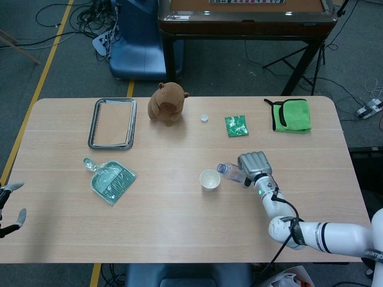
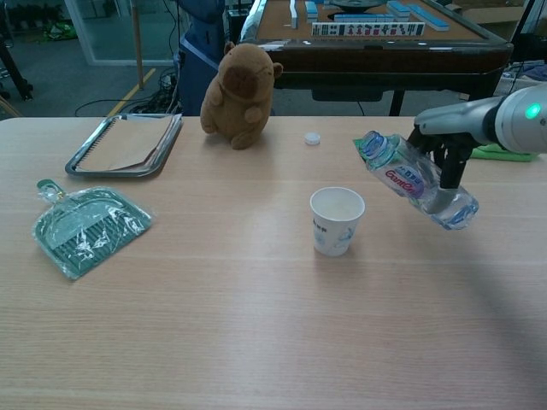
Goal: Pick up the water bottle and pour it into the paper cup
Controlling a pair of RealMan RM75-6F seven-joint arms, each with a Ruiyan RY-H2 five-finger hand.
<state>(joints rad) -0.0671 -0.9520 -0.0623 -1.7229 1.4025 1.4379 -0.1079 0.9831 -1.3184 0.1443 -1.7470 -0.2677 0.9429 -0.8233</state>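
On the wooden table (image 2: 214,325), the paper cup (image 2: 337,220) stands upright. Just right of it and above the tabletop, the right hand (image 2: 446,158) grips the water bottle (image 2: 415,178) — tilted, open neck up-left toward the cup. The left hand (image 1: 8,206) hangs open over the table's left end.

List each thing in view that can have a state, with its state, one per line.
water bottle: uncapped, tilted neck-up, held off the table
paper cup: upright, on the table
bottle cap: off, lying on the table
right robot hand: grips the water bottle
left robot hand: fingers apart, holding nothing
green cloth: folded
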